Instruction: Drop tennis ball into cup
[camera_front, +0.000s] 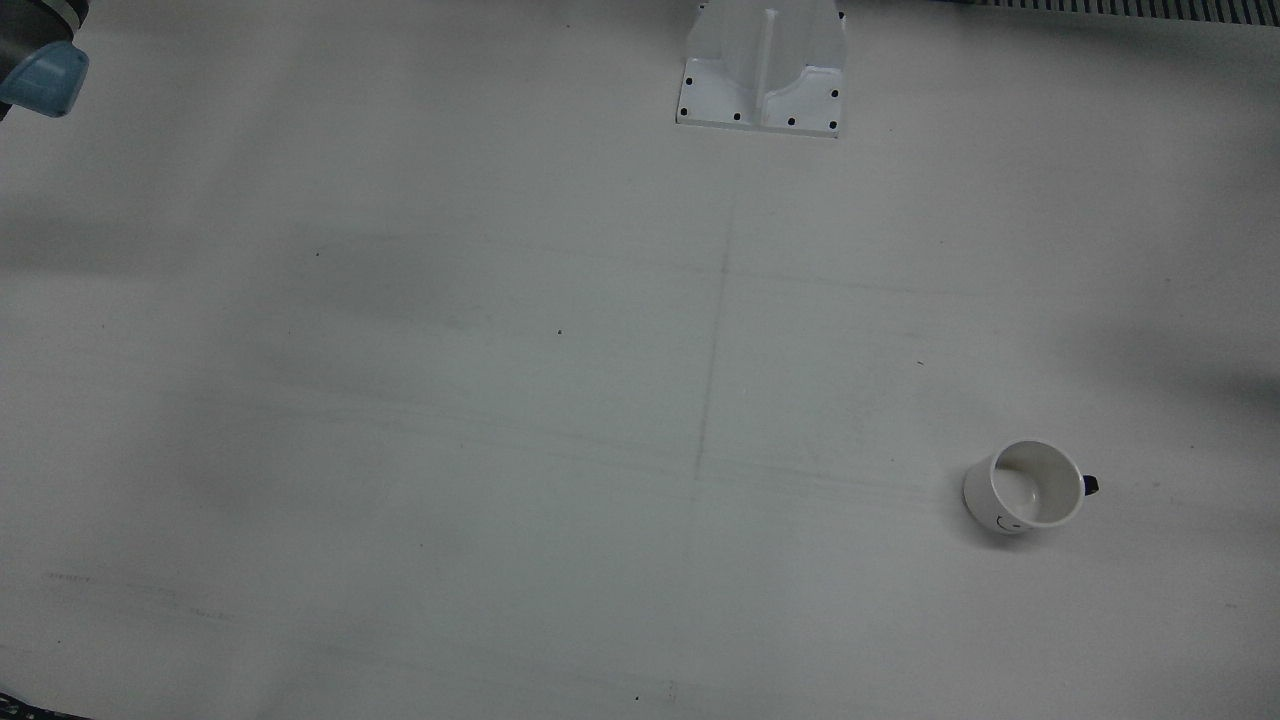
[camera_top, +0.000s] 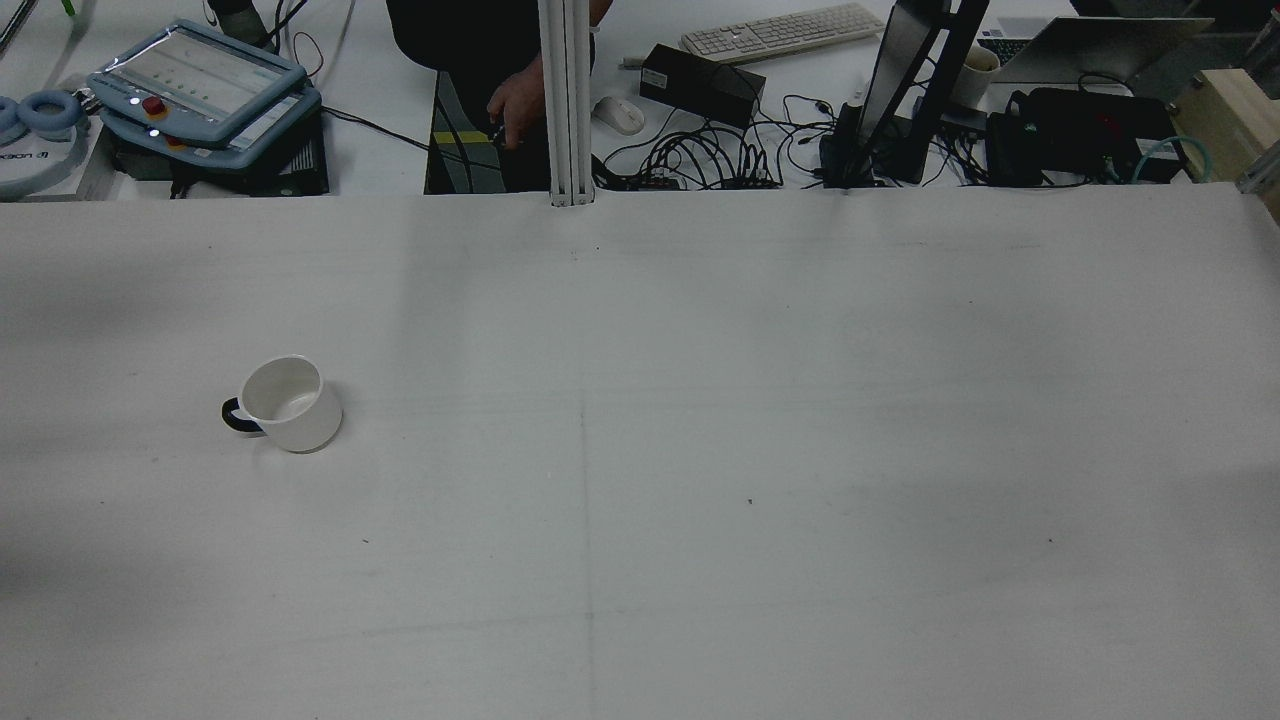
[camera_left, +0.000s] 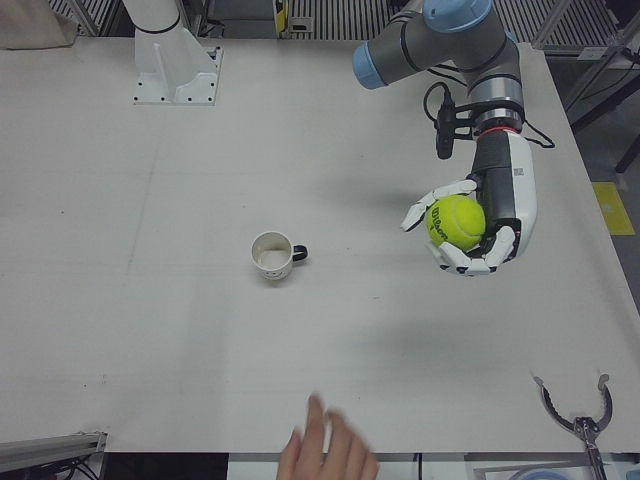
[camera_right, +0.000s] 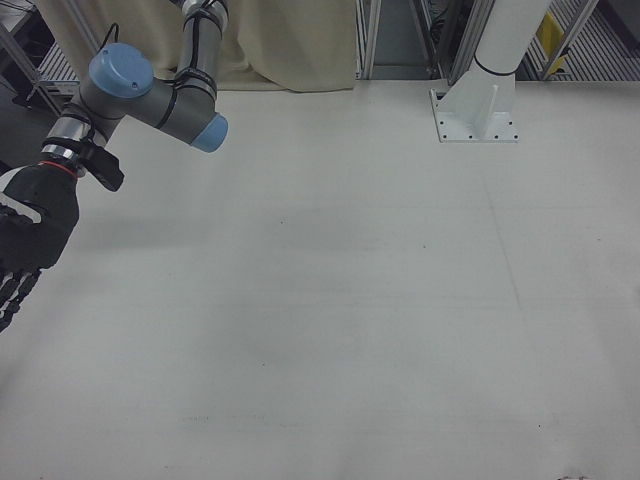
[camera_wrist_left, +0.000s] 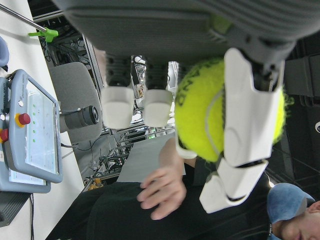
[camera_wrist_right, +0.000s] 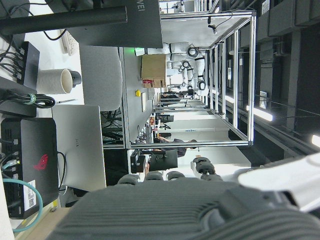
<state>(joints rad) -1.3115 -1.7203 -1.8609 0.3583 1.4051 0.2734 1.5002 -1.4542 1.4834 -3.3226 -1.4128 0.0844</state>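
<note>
A white cup (camera_left: 272, 256) with a dark handle stands upright and empty on the white table; it also shows in the front view (camera_front: 1030, 487) and the rear view (camera_top: 288, 402). My left hand (camera_left: 483, 228) is shut on a yellow-green tennis ball (camera_left: 455, 222) and holds it raised above the table, well to the right of the cup in the left-front view. The left hand view shows the ball (camera_wrist_left: 220, 115) close up between white fingers (camera_wrist_left: 247, 100). My right hand (camera_right: 25, 245) hangs at the right-front view's left edge, fingers apart, holding nothing.
A pedestal stands at the table's robot side (camera_front: 762, 70) (camera_left: 175, 60) (camera_right: 480, 100). A person's hand (camera_left: 325, 450) reaches over the operators' edge. A metal tool (camera_left: 575, 410) lies near that edge. A teach pendant (camera_top: 200, 80), cables and a keyboard lie beyond the table.
</note>
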